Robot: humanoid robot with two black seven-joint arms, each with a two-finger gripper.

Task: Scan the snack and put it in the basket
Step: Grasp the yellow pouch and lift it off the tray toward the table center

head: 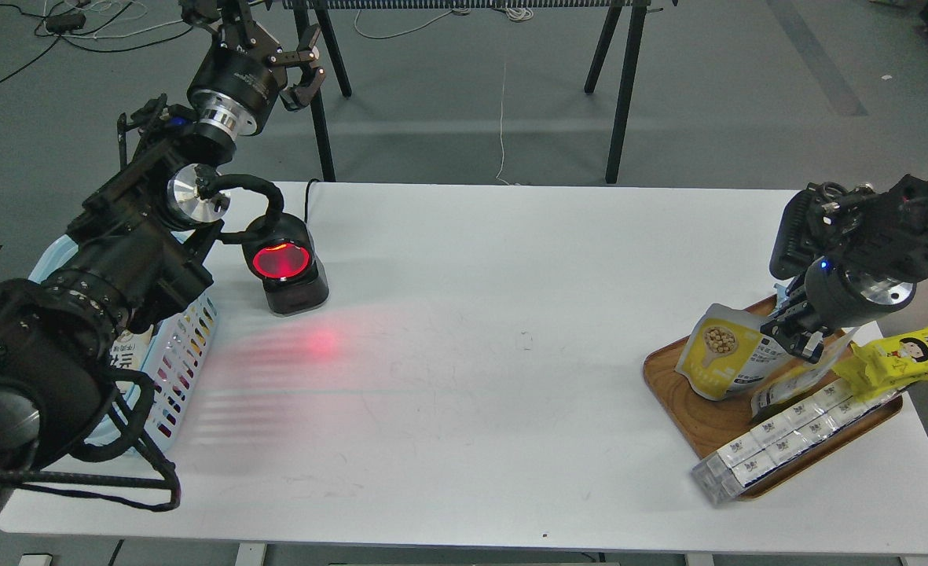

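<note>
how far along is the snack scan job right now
Early. Done: nothing scanned yet; the snack is at the wooden tray, far from the glowing scanner. In hand: the right gripper is down at the pouch's top edge; whether it grips is unclear. The left gripper is raised, open, empty. Left: scan it, then place it in the basket.

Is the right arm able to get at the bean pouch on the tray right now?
Probably yes: the right gripper is already down at the snack on the wooden tray, nothing between them.
</note>
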